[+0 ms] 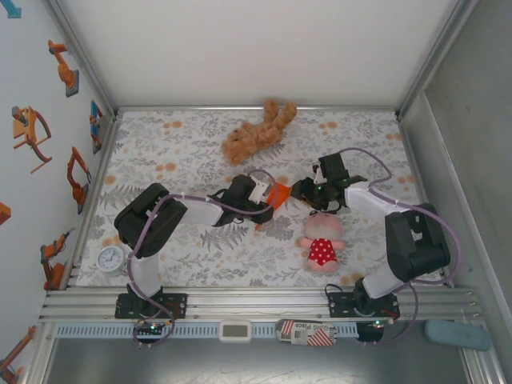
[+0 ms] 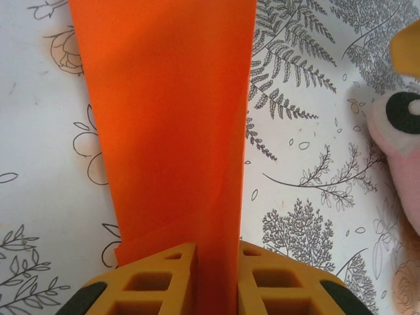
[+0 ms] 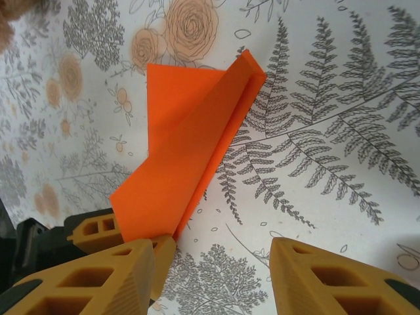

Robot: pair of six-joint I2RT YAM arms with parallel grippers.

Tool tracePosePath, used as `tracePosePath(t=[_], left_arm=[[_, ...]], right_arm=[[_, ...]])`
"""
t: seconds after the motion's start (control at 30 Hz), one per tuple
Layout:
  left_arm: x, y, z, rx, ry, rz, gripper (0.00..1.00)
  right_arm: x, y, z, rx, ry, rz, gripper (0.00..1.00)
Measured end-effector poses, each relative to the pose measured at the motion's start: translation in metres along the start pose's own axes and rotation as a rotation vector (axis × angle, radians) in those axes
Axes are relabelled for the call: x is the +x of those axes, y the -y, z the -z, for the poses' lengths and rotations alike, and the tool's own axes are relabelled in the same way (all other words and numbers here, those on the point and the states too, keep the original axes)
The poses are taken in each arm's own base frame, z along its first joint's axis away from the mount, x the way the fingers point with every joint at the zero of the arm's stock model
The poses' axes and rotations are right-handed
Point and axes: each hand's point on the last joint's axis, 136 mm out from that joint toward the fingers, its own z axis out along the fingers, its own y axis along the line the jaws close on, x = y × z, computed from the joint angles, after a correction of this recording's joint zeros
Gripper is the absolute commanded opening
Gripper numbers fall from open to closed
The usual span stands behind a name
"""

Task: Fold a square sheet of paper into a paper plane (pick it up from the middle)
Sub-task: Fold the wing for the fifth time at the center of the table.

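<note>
Above the fern-print table (image 1: 184,256), left tool (image 2: 216,252) clamps the paper plane (image 2: 164,118) at its edge; right tool (image 3: 216,256) gapes alongside.

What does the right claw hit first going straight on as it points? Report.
Most likely the folded orange paper, pinched in the left claw just ahead of the right claw; depth is unclear, so possibly the tablecloth beneath.

Paper plane (image 1: 278,195) sitting mid-table between left gripper (image 1: 269,201) and right gripper (image 1: 304,191); plush bear (image 1: 258,132) lying behind it, doll (image 1: 322,242) lying before it, rightward.
</note>
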Motion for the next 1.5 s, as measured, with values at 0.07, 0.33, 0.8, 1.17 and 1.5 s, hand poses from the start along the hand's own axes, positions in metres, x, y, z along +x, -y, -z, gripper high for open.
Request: tracePosePath(t=[0.07,0.33,0.8,1.17,1.5], left_arm=[[0.0,0.001,0.0,0.006,-0.006,0.03,0.2],[-0.001,0.002,-0.002,0.023,-0.018,0.139,0.2],[-0.003,0.001,-0.003,0.049,-0.049,0.24,0.2],[-0.003,0.002,-0.002,0.078,-0.067,0.278,0.23],[-0.004,0.005,0.0,0.086,-0.069,0.29,0.29]], right_arm=[[0.002,0.003,-0.006,0.004,-0.022,0.02,0.5],[0.003,-0.001,-0.026,0.014,-0.079,0.102,0.52],[0.004,-0.012,-0.057,0.021,-0.141,0.204,0.57],[0.001,-0.013,-0.064,0.028,-0.149,0.213,0.57],[0.0,-0.01,-0.066,0.054,-0.159,0.179,0.55]])
